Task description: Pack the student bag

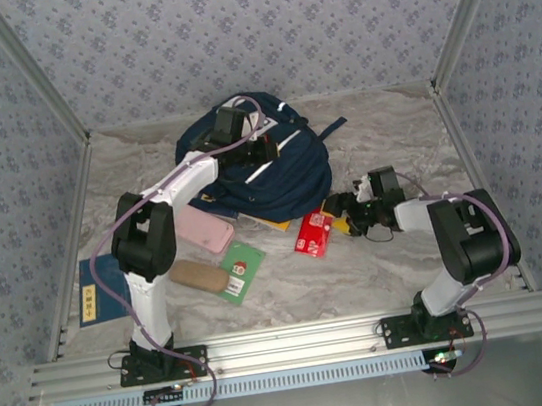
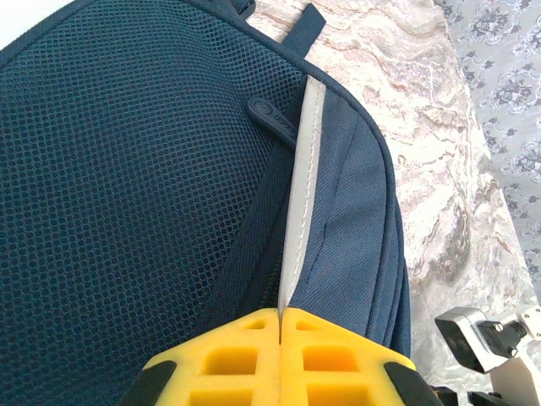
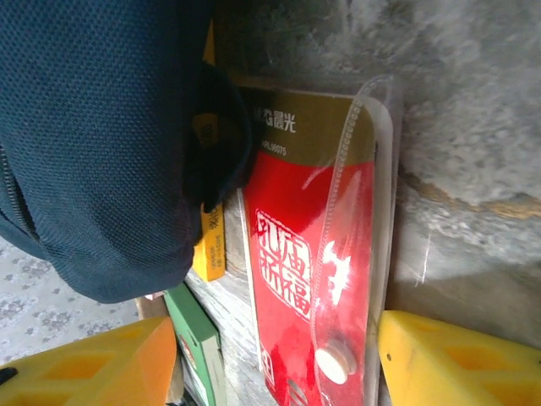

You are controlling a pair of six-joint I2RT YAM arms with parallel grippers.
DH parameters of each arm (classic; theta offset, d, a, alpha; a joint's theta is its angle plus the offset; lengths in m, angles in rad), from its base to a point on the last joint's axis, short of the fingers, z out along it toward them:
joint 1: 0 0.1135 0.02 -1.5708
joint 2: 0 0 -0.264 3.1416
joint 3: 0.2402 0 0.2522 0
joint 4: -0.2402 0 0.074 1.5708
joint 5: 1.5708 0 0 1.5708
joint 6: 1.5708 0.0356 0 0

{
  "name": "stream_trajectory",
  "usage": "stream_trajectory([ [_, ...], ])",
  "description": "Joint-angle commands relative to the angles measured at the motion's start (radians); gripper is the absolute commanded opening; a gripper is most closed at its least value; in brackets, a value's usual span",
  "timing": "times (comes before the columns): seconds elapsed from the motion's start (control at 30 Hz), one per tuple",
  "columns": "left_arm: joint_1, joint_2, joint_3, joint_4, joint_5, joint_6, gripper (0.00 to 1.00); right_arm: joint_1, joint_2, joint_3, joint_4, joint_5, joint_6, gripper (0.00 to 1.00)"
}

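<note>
We see one backpack [image 2: 127, 169], left claw [image 2: 280, 326] together, right claw [image 3: 270, 364] apart around one red packet [image 3: 292, 254] (white Chinese characters).

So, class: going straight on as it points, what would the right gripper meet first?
Probably the red packet: it lies ahead of the right gripper, between its open jaws; depth is unclear.

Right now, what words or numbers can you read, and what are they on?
"孔庙祈福": pale seal on the red packet.
"晨光", it seems: on the gold band of that packet; its start is hidden, and the code below is too small.
Print on the yellow book: blurred.
On the green booklet and the yellow label of the blue book: too small.
On the student bag: none seen.
</note>
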Motion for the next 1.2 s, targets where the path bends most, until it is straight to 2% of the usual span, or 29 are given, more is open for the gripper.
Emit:
stream_trajectory([
  [0.0, -0.006, -0.033, -0.013, 0.017, 0.017, 0.008, 0.0, 0.012, 0.043, -0.012, 0.168, -0.039, 0.092, 0.64],
  [0.27, -0.004, -0.033, -0.017, 0.013, 0.017, 0.013, 0.0, 0.047, 0.125, -0.04, 0.549, -0.045, 0.312, 0.55],
  [0.53, 0.012, -0.036, -0.018, 0.016, 0.024, 0.001, 0.0, 0.071, 0.167, -0.066, 0.641, 0.019, 0.31, 0.44],
  [0.63, 0.022, -0.038, -0.018, 0.018, 0.028, -0.003, 0.0, 0.077, 0.153, -0.071, 0.603, 0.052, 0.276, 0.4],
  [0.8, 0.025, -0.055, 0.004, -0.01, 0.023, 0.004, 0.0, 0.082, 0.112, -0.07, 0.434, 0.127, 0.164, 0.31],
  [0.93, 0.022, -0.118, -0.006, -0.046, -0.01, 0.002, 0.33, 0.079, 0.087, -0.078, 0.315, 0.173, 0.099, 0.29],
  [1.0, 0.016, -0.175, -0.05, -0.045, -0.047, -0.013, 0.4, 0.078, 0.057, -0.081, 0.253, 0.199, 0.061, 0.31],
  [1.1, 0.001, -0.279, -0.175, -0.022, -0.104, -0.056, 0.4, 0.082, 0.014, -0.078, 0.165, 0.22, 0.017, 0.33],
  [1.17, -0.023, -0.36, -0.294, 0.012, -0.135, -0.083, 0.34, 0.084, -0.019, -0.069, 0.097, 0.233, -0.023, 0.38],
])
